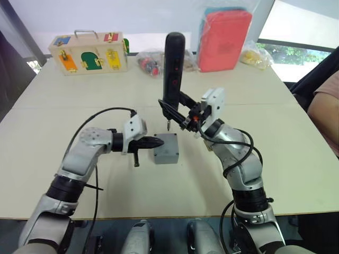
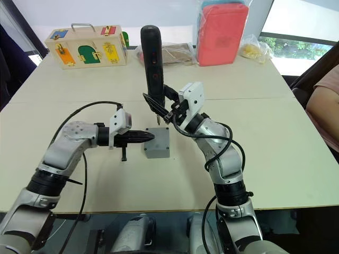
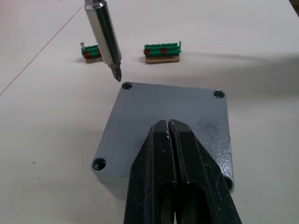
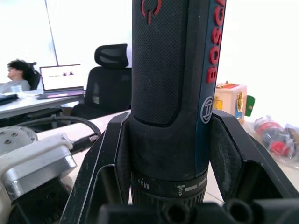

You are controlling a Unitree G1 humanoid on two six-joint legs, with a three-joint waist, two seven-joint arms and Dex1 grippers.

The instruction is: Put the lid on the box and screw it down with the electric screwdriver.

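**Screwdriver bit poised over a corner of the lidded box**

Both arms reach in from the near edge of the bench (image 1: pixel 275 159) in the head views. Left claw (image 1: pixel 156 142) has its fingers pressed together, tips resting on the lid (image 1: pixel 167 141), which sits on the box (image 1: pixel 166 155) mid-bench. Right claw (image 1: pixel 177 112) is clamped on the electric screwdriver (image 1: pixel 173 69), held nearly upright with its bit just above the lid's far right corner. At the far edge stand a wooden latch box (image 1: pixel 89 53) and a red bag (image 1: pixel 224 39).

Left wrist view: the closed fingers (image 3: pixel 180 172) lie on the lid, screw holes at its corners, and the metal bit's tip hovers right beside one corner hole. Two green connector blocks (image 3: pixel 162 50) lie beyond.

Right wrist view: the two fingers (image 4: pixel 231 154) grip the screwdriver's black body on either side.
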